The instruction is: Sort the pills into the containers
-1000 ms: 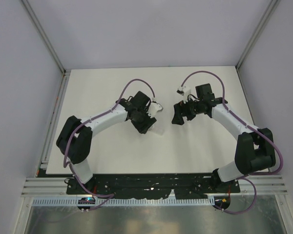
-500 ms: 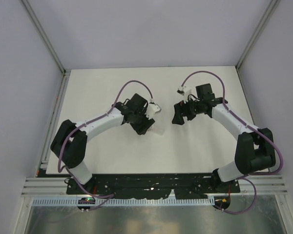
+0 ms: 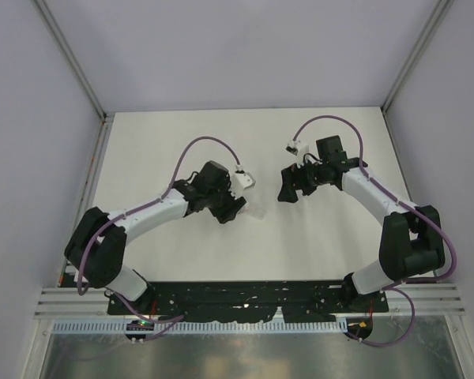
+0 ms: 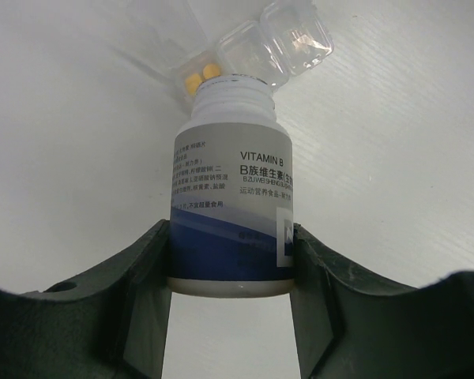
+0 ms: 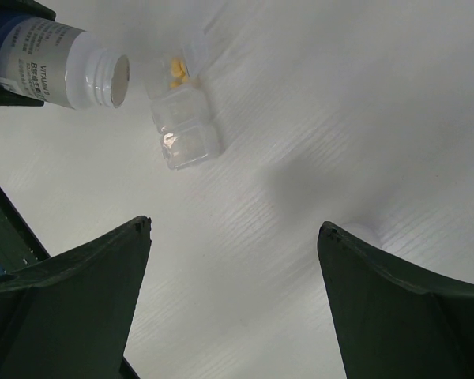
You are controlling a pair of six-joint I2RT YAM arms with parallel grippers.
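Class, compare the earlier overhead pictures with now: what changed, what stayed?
The left arm's elbow swung out leftward, drawing the left gripper slightly left, still clamped on the blue-labelled white plastic bottle. The open right gripper and clear plastic pill box stayed put.

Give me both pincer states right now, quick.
Left pincer: closed on the vitamin bottle, which is uncapped.
Right pincer: open, holding nothing.
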